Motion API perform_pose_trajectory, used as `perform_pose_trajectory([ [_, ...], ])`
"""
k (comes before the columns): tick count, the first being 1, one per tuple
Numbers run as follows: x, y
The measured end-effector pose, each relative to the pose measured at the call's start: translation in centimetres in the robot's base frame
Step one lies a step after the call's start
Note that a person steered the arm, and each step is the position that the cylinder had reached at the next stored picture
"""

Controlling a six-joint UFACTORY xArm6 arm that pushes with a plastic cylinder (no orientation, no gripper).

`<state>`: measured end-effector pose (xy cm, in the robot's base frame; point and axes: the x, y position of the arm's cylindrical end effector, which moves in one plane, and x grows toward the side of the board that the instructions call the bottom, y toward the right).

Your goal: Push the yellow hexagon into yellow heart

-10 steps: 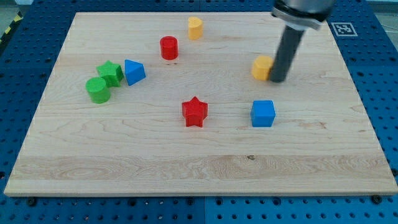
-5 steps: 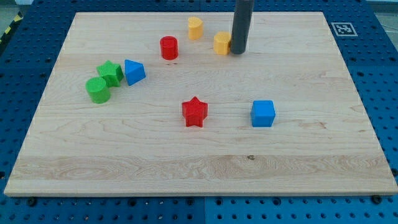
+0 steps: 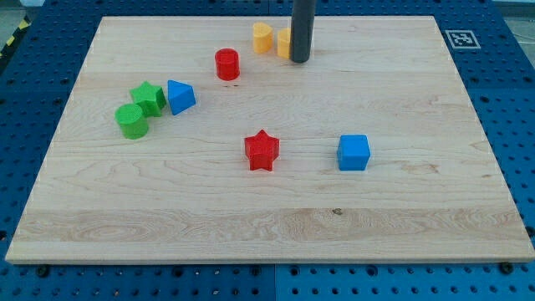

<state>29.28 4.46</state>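
The yellow hexagon (image 3: 284,42) sits near the view's top, right beside the yellow heart (image 3: 262,38), touching it or nearly so. The dark rod partly covers the hexagon's right side. My tip (image 3: 300,60) rests on the board against the hexagon's right edge, just right of and slightly below it.
A red cylinder (image 3: 226,64) stands left of the heart. A blue triangular block (image 3: 180,96), a green star (image 3: 148,98) and a green cylinder (image 3: 131,121) cluster at the left. A red star (image 3: 262,150) and a blue cube (image 3: 354,152) lie mid-board on the wooden board (image 3: 418,217).
My tip has swept from the right toward the upper left, pushing the yellow hexagon along with it until it reached the yellow heart. Other blocks have not moved.
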Motion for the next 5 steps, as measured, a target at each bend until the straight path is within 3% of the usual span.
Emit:
perform_pose_trajectory([
  [3, -1.4, 3.6],
  [5, -2.4, -1.5],
])
